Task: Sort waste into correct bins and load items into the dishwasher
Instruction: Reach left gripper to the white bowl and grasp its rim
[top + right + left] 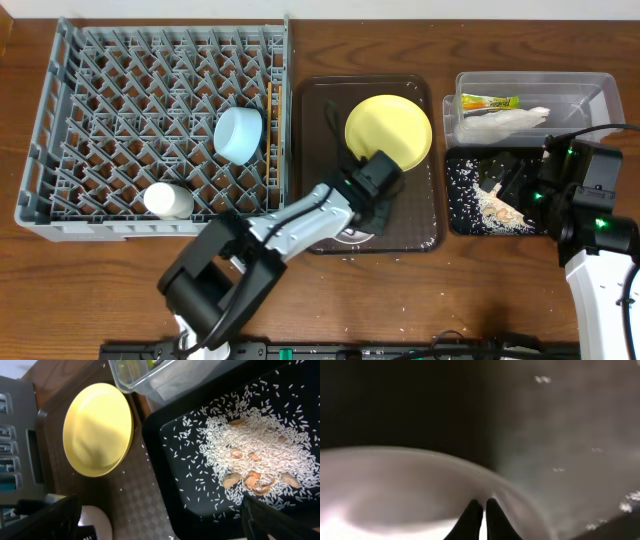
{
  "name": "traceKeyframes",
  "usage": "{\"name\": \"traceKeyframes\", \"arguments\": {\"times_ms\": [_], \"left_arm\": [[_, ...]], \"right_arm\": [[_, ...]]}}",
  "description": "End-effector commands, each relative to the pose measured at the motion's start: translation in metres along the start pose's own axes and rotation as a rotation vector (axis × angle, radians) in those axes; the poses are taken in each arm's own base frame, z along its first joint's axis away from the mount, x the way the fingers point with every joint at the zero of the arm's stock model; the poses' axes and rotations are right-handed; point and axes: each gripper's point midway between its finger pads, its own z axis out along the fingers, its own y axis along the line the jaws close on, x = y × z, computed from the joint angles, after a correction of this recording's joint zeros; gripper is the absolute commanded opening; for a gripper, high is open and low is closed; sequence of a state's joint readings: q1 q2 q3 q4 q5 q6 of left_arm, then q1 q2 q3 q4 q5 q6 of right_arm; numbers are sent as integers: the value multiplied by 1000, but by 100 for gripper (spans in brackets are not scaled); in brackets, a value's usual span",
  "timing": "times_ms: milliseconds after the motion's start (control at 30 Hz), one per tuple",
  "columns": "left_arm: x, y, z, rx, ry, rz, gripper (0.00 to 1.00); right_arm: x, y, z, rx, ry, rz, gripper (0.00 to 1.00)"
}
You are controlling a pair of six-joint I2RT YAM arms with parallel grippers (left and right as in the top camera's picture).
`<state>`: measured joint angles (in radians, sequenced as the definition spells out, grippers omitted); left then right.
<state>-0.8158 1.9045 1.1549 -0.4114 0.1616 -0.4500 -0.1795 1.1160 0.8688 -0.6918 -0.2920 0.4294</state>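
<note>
My left gripper [372, 205] is down on the brown serving tray [320, 100], shut on the rim of the white bowl [352, 234], which the arm mostly hides. In the left wrist view the bowl [395, 485] fills the lower left and the gripper [481, 506] pinches its edge. The yellow plate [388, 130] lies just behind. My right gripper [508, 180] hangs open over the black tray [452, 215] of rice scraps [260, 450], holding nothing. The clear tub [600, 90] holds the wrapper [490, 102] and napkin [512, 122]. The grey rack [60, 120] holds the light blue bowl [238, 133] and white cup [168, 200].
Thin wooden sticks [274, 150], apparently the chopsticks, stand along the rack's right side. Stray rice grains [542, 379] dot the brown tray. The right wrist view shows the plate [97, 430], the tub's corner [165, 380] and the bowl's edge [97, 522].
</note>
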Motion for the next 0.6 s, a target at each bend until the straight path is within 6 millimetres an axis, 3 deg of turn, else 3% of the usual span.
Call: {"name": "traceKeyframes", "arguments": {"times_ms": [0,133,233,300,367,467,567], "left_arm": [[-12,-28,-11,96,-17,11,8],[-28,-56,-34,200,-35,126,8],[-33,-50,-54,162,-28,115,12],[-36,-30,-67,79,-31,89,17],[-38,-6,-77,-20,-42,63,36],[-38,36,-83,-178,-39,22,54],[-35,64,-79,-256,-25,-8,61]], "right_arm": [[-5,4,-5,-11,-20,-1,99],[-5,4,-5,-11,-20,-1,99],[-5,4,-5,-11,-20,-1,99],[-5,4,-5,-11,-20,-1,99],[-5,4,-5,-11,-20,-1,99],[-5,4,-5,-11,-20,-1,99],[-5,4,-5,-11,-20,-1,99]]}}
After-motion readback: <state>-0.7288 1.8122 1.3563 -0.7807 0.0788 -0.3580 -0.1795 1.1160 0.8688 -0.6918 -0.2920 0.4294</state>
